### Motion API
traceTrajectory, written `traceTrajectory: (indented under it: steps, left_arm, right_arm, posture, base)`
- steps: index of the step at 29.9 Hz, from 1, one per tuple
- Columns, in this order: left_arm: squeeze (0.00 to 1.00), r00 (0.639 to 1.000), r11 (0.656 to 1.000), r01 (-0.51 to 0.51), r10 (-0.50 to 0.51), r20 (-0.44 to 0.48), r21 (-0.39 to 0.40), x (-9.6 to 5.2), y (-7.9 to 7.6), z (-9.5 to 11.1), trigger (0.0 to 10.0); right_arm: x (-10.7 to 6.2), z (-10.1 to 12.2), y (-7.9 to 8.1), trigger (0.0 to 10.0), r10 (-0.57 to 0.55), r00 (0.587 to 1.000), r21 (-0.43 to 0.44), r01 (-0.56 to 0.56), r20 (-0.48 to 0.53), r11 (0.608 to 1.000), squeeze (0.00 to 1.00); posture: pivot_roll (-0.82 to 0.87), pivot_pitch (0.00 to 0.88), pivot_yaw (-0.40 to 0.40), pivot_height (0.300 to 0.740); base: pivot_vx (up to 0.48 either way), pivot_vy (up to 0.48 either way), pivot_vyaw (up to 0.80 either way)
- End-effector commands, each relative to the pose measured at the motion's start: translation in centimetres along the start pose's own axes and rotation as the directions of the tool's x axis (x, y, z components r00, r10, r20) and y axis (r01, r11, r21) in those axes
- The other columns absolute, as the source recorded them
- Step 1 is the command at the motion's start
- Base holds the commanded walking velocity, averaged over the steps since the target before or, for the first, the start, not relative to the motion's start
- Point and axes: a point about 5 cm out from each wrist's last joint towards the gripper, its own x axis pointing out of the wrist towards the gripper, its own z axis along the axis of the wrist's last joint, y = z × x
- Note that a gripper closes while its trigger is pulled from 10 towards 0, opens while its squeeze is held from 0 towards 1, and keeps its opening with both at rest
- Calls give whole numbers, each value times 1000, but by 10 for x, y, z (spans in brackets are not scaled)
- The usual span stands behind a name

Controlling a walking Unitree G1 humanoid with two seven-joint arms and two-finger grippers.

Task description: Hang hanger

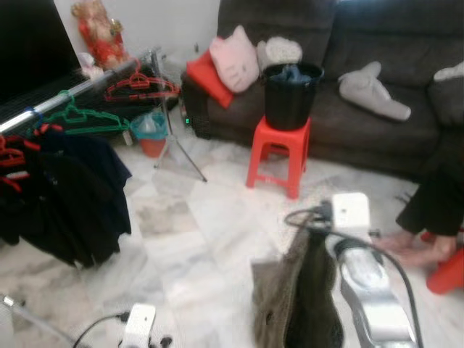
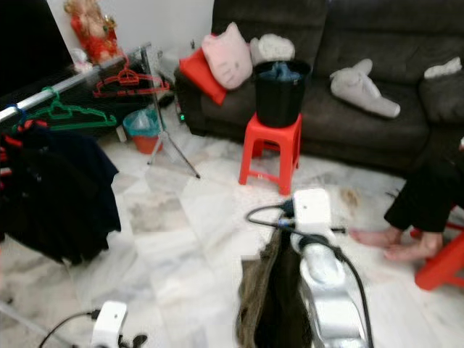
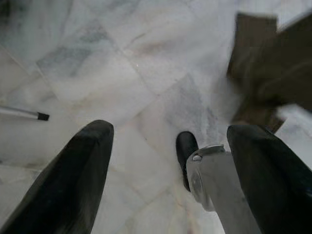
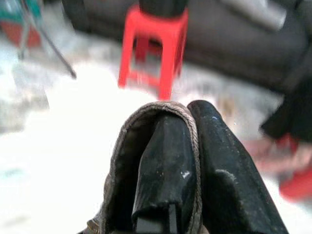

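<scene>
A brown-grey garment is being held up nearest the camera by the right claw, its fabric edge pinched between the two black fingers that are pressed together on it; the cloth is hanging down at about 6 o'clock beside the silver right arm. The left claw is being held low over the marble floor, at about 7 o'clock, with its fingers spread wide apart and nothing between them. No hanger is being gripped by either claw. Farther off at 9 o'clock, dark clothes are being carried on a clothes rail, and a green hanger and a red hanger are hanging bare on that same rail. At 3 o'clock a person's bare feet are resting on the floor. Beyond, at 12 o'clock, a black bucket is being supported on a red stool just before a dark sofa, on which a pink cat cushion and a grey plush toy are lying.
</scene>
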Motion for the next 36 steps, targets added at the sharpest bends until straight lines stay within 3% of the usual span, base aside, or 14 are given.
traceTrajectory:
  steps: [1,6,10,13,17,19,22,23,25,27,29,30,32,36]
  left_arm:
    - [0,1000,1000,13,-13,2,17,1,-2,3,10000]
    - [0,1000,1000,-9,9,1,4,0,3,2,10000]
    - [0,1000,1000,-16,16,-1,1,-1,4,0,10000]
    - [0,1000,1000,-24,24,-9,3,-2,7,-3,10000]
    - [0,1000,1000,-30,30,-6,-3,-2,9,-3,10000]
    - [0,999,999,-36,36,2,-9,-2,10,-1,10000]
    - [0,999,999,-36,36,9,-5,-1,9,2,10000]
    - [0,999,999,-36,36,9,-5,-1,9,2,10000]
    - [0,999,999,-35,35,15,4,0,7,4,10000]
    - [0,999,999,-37,37,18,6,0,6,5,10000]
    - [0,999,999,-36,36,26,5,1,4,7,10000]
    - [0,999,999,-36,35,28,5,1,4,8,10000]
    - [0,999,999,-35,35,32,5,2,3,9,10000]
    - [0,998,999,-42,42,36,7,1,7,10,10000]
  right_arm:
    - [6,-20,-11,10000,-33,998,17,33,-46,999,0]
    - [7,-63,-25,10000,-52,976,54,65,-210,996,0]
    - [7,-70,-33,10000,-58,973,42,69,-225,997,0]
    - [5,-91,-60,10000,-154,946,9,164,-286,986,0]
    - [4,-90,-82,10000,-255,927,-36,255,-273,966,0]
    - [3,-59,-136,10000,-487,864,-100,477,-130,873,0]
    - [-26,-19,-219,10000,-777,629,-128,773,25,622,0]
    - [-26,-19,-219,10000,-777,629,-128,773,25,622,0]
    - [-63,-6,-272,10000,-883,462,-221,873,87,435,0]
    - [-69,-14,-279,10000,-890,452,-249,870,58,426,0]
    - [-66,-46,-268,10000,-844,528,-222,815,-95,535,0]
    - [-56,-64,-248,10000,-763,625,-220,731,-164,646,0]
    - [-41,-88,-205,10000,-625,744,-244,577,-237,780,0]
    - [-26,-124,-129,10000,-349,853,-192,296,-387,936,0]
  posture:
    - [31,0,7,740]
    - [46,0,0,740]
    - [47,0,-2,740]
    - [53,0,-9,740]
    - [54,0,-12,740]
    - [49,0,-11,740]
    - [14,0,-4,740]
    - [14,0,-4,740]
    - [-1,0,-5,740]
    - [-1,0,-6,740]
    - [2,0,-6,740]
    - [2,0,-6,740]
    - [2,0,-6,740]
    - [29,0,0,740]
  base:
    - [0,0,0]
    - [0,0,0]
    - [0,0,0]
    - [0,0,0]
    - [0,0,0]
    - [0,0,0]
    - [0,0,0]
    - [0,0,0]
    - [0,0,0]
    - [0,0,0]
    - [0,0,0]
    - [0,0,0]
    - [0,0,0]
    - [0,0,0]
